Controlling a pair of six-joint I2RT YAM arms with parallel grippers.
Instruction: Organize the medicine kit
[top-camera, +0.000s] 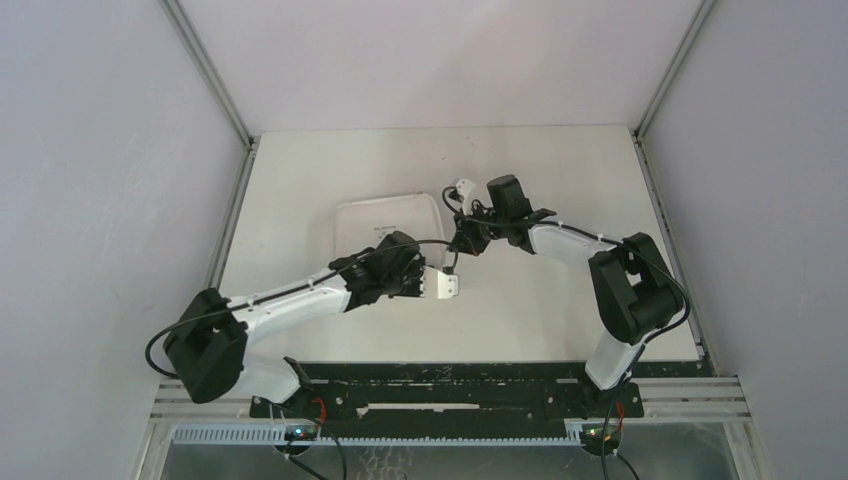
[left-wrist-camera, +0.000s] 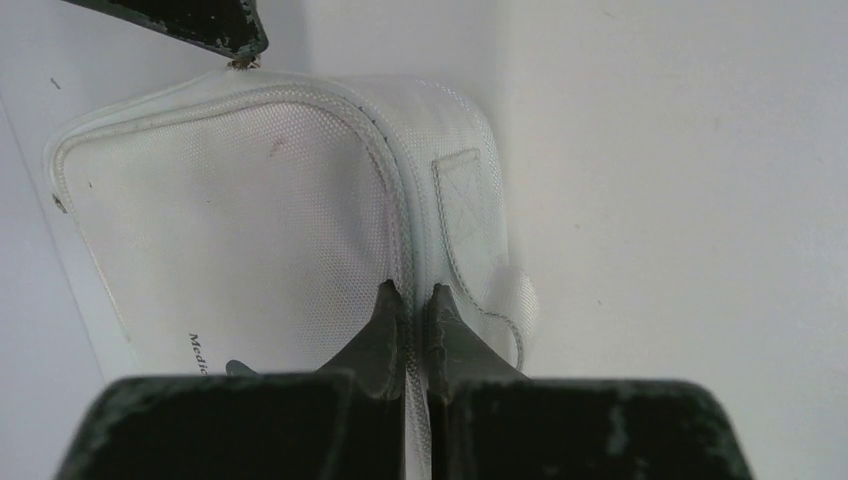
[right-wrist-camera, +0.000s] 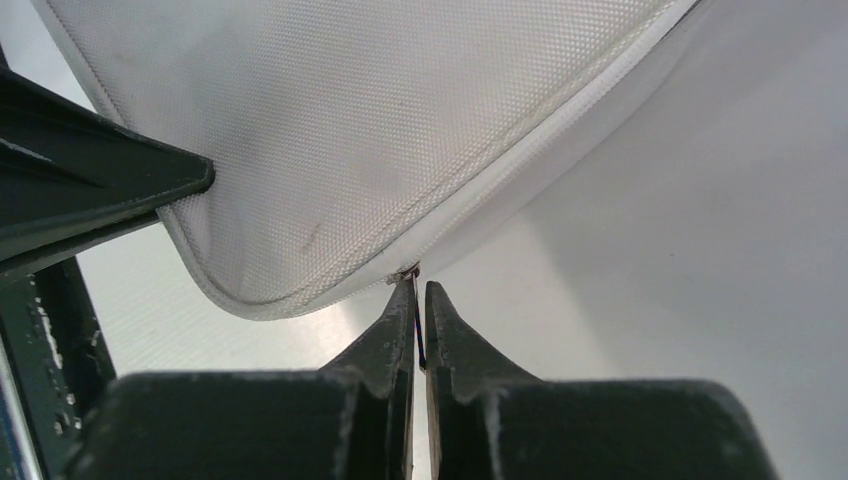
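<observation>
I grip the medicine kit
Left claw pinches its rim, right claw the zip pull; the tip-held pull could slip.

The soft, rounded-rectangular white fabric medicine kit has a fine woven dot-grid texture and is edged in plain white stitched piping. Just left of the left end effector, dark italic lettering shows on the cloth. Above and right of its tips, a white strap patch bears crossed stitching. Small grey-brown smudges mark the fabric up and left of the right end effector. Both end effectors are dark green-black, scuffed with pale flecks. A tiny silver metal bit glints at the right one's tips. The desk is plain off-white.
</observation>
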